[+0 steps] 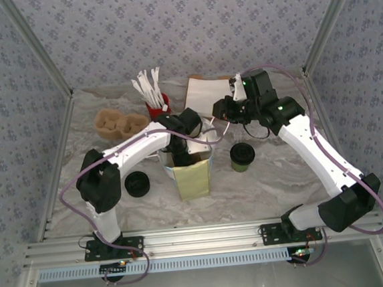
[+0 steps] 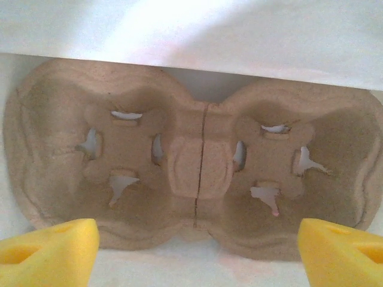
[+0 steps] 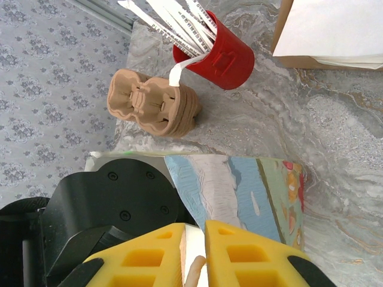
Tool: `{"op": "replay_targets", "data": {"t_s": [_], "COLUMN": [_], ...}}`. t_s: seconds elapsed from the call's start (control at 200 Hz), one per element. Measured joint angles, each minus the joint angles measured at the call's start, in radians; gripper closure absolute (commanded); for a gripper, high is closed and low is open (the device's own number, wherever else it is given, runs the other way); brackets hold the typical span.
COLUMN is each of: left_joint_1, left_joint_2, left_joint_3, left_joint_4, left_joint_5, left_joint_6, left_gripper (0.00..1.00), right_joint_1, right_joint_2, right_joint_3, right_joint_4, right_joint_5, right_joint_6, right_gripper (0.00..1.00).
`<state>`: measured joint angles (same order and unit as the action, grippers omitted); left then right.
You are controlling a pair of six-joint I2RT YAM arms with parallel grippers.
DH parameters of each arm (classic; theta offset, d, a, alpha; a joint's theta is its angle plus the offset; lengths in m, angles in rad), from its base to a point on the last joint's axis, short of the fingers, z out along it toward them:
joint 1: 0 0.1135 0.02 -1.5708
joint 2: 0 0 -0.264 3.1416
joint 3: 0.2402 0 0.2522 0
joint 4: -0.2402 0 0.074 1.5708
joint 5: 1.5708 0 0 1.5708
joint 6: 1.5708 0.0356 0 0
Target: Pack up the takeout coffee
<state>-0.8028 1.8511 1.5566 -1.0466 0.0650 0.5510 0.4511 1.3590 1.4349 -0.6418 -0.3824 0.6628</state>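
The takeout coffee (image 1: 242, 156), a dark green cup with a black lid, stands on the table just right of the upright paper bag (image 1: 193, 173). My left gripper (image 2: 197, 251) reaches down into the bag and is open, its yellow fingertips (image 2: 51, 248) wide apart. Below it a brown pulp cup carrier (image 2: 197, 161) lies on the bag's white floor, touched by neither finger. My right gripper (image 3: 195, 236) is nearly shut above the rim of the bag (image 3: 239, 191), with the beige handle pinched between its pads. From above, the right gripper (image 1: 217, 116) sits at the bag's back right corner.
A stack of pulp carriers (image 1: 119, 125) (image 3: 155, 104) sits at the back left. Beside it stands a red cup of white sticks (image 1: 157, 107) (image 3: 224, 57). Flat paper bags (image 1: 204, 92) lie at the back. A black lid (image 1: 137, 184) rests left of the bag.
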Motion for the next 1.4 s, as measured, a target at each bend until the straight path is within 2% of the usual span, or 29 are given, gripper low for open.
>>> {"op": "replay_targets", "data": {"t_s": [0.12, 0.53, 0.944, 1.109, 1.254, 1.399], "left_joint_1": [-0.006, -0.009, -0.009, -0.009, -0.009, -0.009], "left_joint_2": [-0.011, -0.086, -0.284, -0.364, -0.425, -0.515], "left_joint_3": [0.025, 0.170, 0.328, 0.354, 0.356, 0.308], "left_joint_4": [-0.006, -0.063, -0.071, -0.041, -0.001, 0.060], "left_joint_5": [-0.003, 0.021, 0.058, 0.029, -0.040, -0.106], "left_joint_6": [-0.003, -0.049, -0.149, -0.223, -0.299, -0.380], "left_gripper": [0.01, 0.01, 0.01, 0.01, 0.01, 0.01], "right_joint_1": [0.000, 0.000, -0.002, -0.011, -0.023, -0.041], "right_joint_2": [0.000, 0.000, 0.001, 0.029, 0.074, 0.134], "right_joint_3": [0.000, 0.000, 0.002, 0.041, 0.100, 0.180], "right_joint_4": [0.000, -0.001, -0.005, -0.021, -0.029, -0.039], "right_joint_5": [0.000, 0.000, 0.000, -0.004, -0.017, -0.046], "right_joint_6": [0.000, 0.000, -0.002, -0.035, -0.085, -0.138], "right_gripper": [0.82, 0.83, 0.83, 0.82, 0.82, 0.87]}}
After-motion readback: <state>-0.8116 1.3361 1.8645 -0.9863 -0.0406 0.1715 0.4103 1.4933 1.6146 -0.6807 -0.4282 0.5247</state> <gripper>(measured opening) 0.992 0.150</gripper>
